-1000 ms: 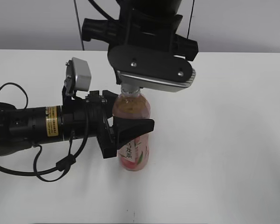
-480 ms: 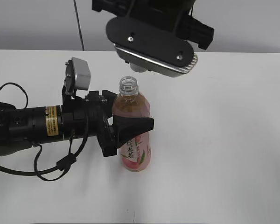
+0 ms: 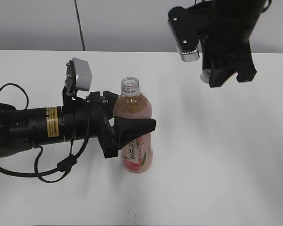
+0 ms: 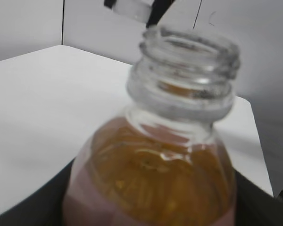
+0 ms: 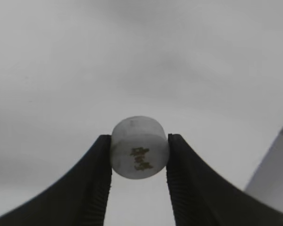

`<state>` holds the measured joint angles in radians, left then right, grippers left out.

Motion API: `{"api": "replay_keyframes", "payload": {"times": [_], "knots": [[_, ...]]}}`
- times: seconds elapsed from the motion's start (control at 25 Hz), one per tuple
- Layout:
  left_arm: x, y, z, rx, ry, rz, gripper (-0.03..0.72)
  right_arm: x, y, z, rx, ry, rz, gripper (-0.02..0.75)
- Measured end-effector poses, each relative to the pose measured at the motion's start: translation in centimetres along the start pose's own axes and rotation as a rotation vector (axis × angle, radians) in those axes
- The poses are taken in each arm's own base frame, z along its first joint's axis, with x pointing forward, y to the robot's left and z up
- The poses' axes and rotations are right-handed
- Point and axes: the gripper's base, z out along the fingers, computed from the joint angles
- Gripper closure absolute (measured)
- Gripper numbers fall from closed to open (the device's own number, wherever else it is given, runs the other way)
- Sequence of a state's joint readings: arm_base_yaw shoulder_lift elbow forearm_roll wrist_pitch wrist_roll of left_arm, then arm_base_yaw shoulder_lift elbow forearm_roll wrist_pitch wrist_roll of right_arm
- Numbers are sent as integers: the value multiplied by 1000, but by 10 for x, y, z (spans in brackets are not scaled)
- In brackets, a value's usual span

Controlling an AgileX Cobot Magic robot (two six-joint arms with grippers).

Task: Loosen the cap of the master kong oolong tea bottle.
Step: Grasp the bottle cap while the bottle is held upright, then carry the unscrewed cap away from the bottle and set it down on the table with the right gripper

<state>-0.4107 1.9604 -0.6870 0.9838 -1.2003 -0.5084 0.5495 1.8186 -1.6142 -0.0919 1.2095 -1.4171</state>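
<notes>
The master kong oolong tea bottle (image 3: 135, 136) stands upright on the white table, its neck open with no cap on it. My left gripper (image 3: 127, 134) is shut on the bottle's body from the left. In the left wrist view the bottle (image 4: 165, 169) fills the frame, its threaded mouth bare. My right gripper (image 3: 216, 74) hangs in the air at the upper right, well away from the bottle. It is shut on the white cap (image 5: 139, 147), whose dark logo faces the right wrist camera. In the exterior view only a sliver of the cap (image 3: 205, 76) shows.
The white table (image 3: 217, 160) stretches around the bottle. The left arm with its cables (image 3: 33, 127) lies across the table's left side. A grey wall runs behind the table's far edge.
My right gripper has lifted the cap off the bottle and swung up and to the right with it. The bottle's mouth is now open. The left gripper and bottle have not moved.
</notes>
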Motion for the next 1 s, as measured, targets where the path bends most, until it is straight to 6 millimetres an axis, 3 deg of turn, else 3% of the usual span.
{"api": "replay_keyframes", "payload": {"times": [0.24, 0.52, 0.76, 0.88, 1.0], "knots": [[0, 0, 0, 0, 0, 0, 236, 38, 24, 55, -229, -50, 473, 463], [0, 0, 0, -1, -1, 0, 236, 46, 59, 139, -442, 106, 874, 463], [0, 0, 0, -1, -1, 0, 236, 45, 60, 170, -408, 143, 1057, 459], [0, 0, 0, -1, -1, 0, 237, 45, 59, 172, -385, 142, 1104, 401], [0, 0, 0, -1, -1, 0, 237, 45, 58, 173, -382, 147, 1140, 292]]}}
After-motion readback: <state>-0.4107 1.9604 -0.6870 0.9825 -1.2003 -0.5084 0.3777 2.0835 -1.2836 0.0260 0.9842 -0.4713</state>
